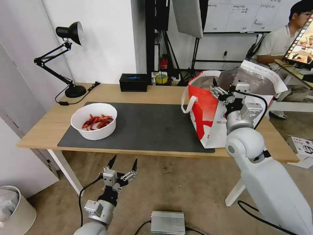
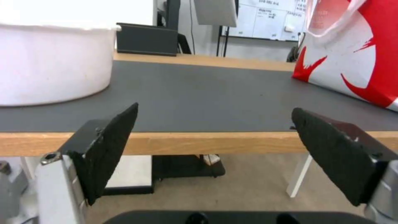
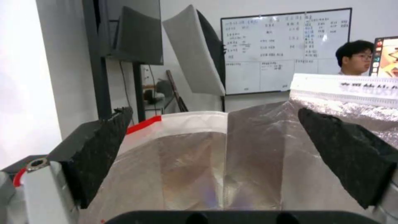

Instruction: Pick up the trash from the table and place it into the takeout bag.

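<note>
A white round bowl (image 1: pixel 94 121) of red crayfish shells, the trash, stands on the left part of the dark grey mat (image 1: pixel 146 127) on the table (image 1: pixel 42 127). The red-and-white takeout bag (image 1: pixel 207 114) stands upright at the mat's right end with its mouth open. My right gripper (image 1: pixel 225 89) hovers open over the bag's mouth; its wrist view looks level across the silver foil lining (image 3: pixel 207 161) between empty fingers. My left gripper (image 1: pixel 124 163) is open in front of the table's front edge, a little above the table top, with the bowl (image 2: pixel 49 62) farther off to one side and the bag (image 2: pixel 352 56) to the other.
A black desk lamp (image 1: pixel 65 58) and a black rectangular box (image 1: pixel 133 82) stand along the table's back edge. On the floor are a silver metal box (image 1: pixel 168 222), a white bin (image 1: pixel 13 209) at the left and a cardboard box (image 1: pixel 301 147) at the right.
</note>
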Robot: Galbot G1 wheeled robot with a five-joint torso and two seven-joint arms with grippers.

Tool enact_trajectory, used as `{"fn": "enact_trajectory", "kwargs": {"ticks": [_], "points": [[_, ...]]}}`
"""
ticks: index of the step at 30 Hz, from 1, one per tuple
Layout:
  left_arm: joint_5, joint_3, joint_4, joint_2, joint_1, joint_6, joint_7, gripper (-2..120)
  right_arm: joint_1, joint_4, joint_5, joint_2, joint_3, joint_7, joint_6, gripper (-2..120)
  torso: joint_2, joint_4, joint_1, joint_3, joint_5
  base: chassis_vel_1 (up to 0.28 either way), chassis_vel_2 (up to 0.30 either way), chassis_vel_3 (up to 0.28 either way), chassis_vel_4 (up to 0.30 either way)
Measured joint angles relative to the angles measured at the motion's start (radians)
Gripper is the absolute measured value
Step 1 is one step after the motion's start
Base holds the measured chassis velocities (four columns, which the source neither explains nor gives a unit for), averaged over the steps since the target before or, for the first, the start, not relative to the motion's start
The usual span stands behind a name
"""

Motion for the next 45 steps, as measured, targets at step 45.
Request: {"fn": "enact_trajectory", "kwargs": {"ticks": [45], "points": [[-0.019,-0.002,-0.022,0.014,-0.005,0.001,-0.004,100,-0.430,0.259,0.018,-0.100,-0.008,-0.196,0.166,100,0.000,-0.0002,0.000,0.000,0.0000,0.000,0.000,0.000,0.000]]}}
